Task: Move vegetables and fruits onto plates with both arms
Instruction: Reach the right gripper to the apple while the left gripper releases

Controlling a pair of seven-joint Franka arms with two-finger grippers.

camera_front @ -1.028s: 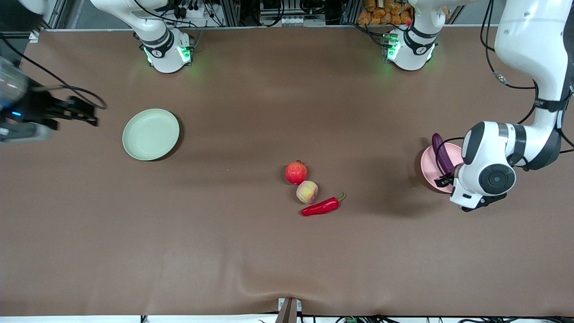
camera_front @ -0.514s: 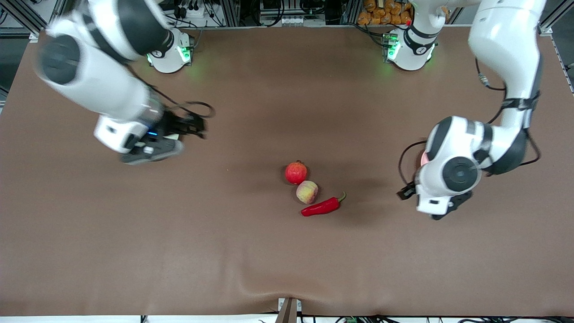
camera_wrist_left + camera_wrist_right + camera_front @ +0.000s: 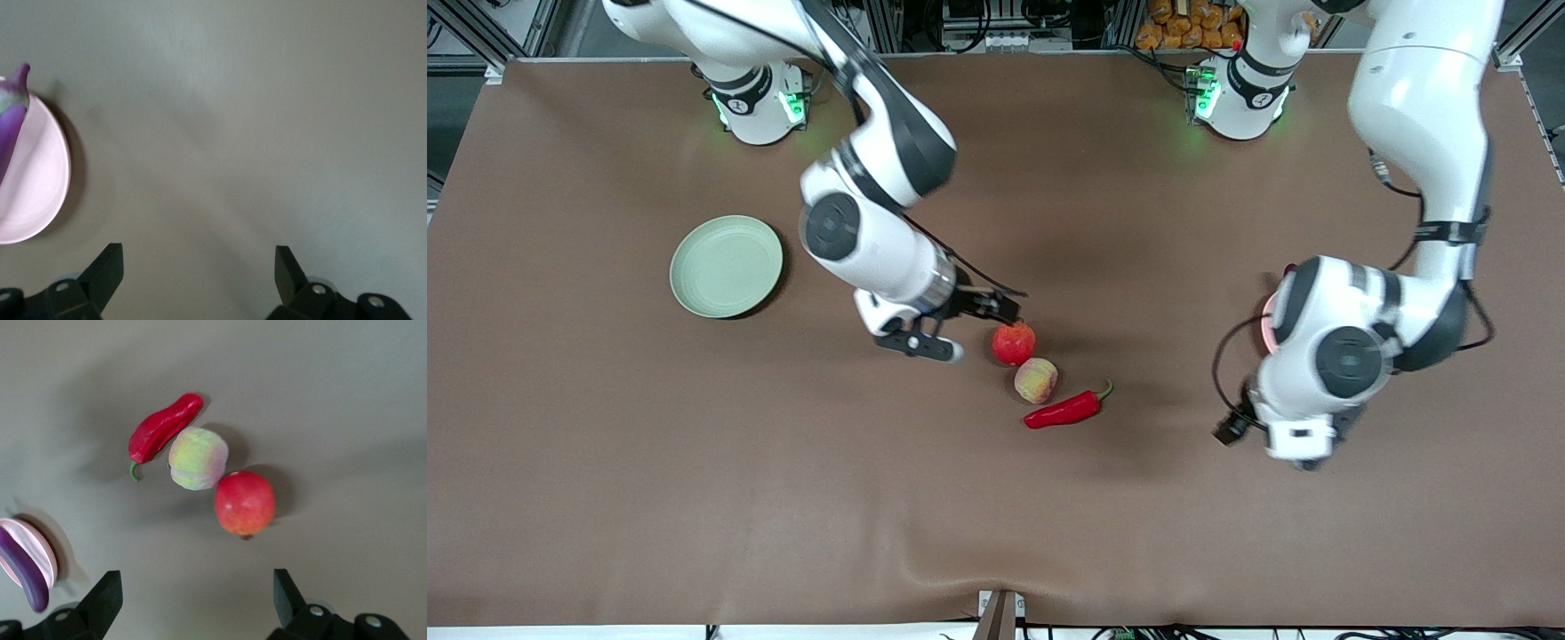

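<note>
In the front view, the right gripper (image 3: 971, 329) is hanging just beside the pomegranate (image 3: 1014, 343), toward the right arm's end of the brown table (image 3: 996, 516), with its fingers spread wide and nothing between them. The peach (image 3: 1036, 380) is sitting against the pomegranate, nearer the camera, and the red chili pepper (image 3: 1069, 408) is lying just beside the peach, nearer still. The green plate (image 3: 726, 266) is sitting bare toward the right arm's end. The left arm is bending over the pink plate (image 3: 1265, 313), covering all but a sliver of its rim; its gripper is sticking out to the left of the wrist here. In the left wrist view, the left gripper (image 3: 199, 273) is hovering over bare table with its fingers wide apart and holding nothing, while the pink plate (image 3: 33, 193) is showing at the edge with the purple eggplant (image 3: 12, 120) lying on it. In the right wrist view, the right gripper (image 3: 197, 597) is standing fully open and empty above the pomegranate (image 3: 245, 503), peach (image 3: 198, 459) and chili pepper (image 3: 162, 427), which are clustered together; the pink plate (image 3: 39, 555) with the eggplant (image 3: 24, 570) across it is showing well apart from them.
</note>
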